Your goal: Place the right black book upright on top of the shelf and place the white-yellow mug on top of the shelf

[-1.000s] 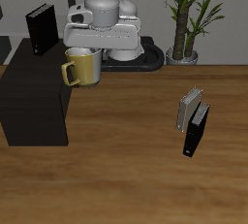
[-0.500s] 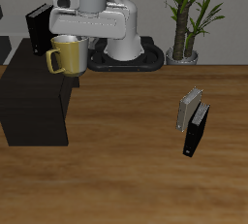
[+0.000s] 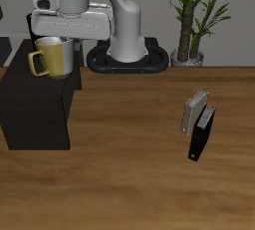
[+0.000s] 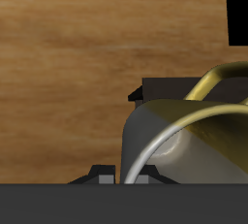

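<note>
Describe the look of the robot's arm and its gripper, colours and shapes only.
The arm is built of thick, rounded, glossy white segments with dark grey to black sections at the joints, rising from a round black base plate. The gripper has a wide, boxy, pale grey-white body; its fingers are dark, seen close up in the wrist view. No cables or markings can be made out.

Change record, landmark: the shelf (image 3: 38, 105).

- White-yellow mug (image 3: 52, 59): a second ago carried beside the shelf's inner edge, over the table; half a second ago over that edge; now above the shelf's flat top, closer to the right black book (image 3: 24, 27) standing at the shelf's back. Its handle points left in the exterior view throughout.
- Gripper (image 3: 57, 41): has travelled with the mug, clamped on its rim, from beside the shelf to above it.
</note>
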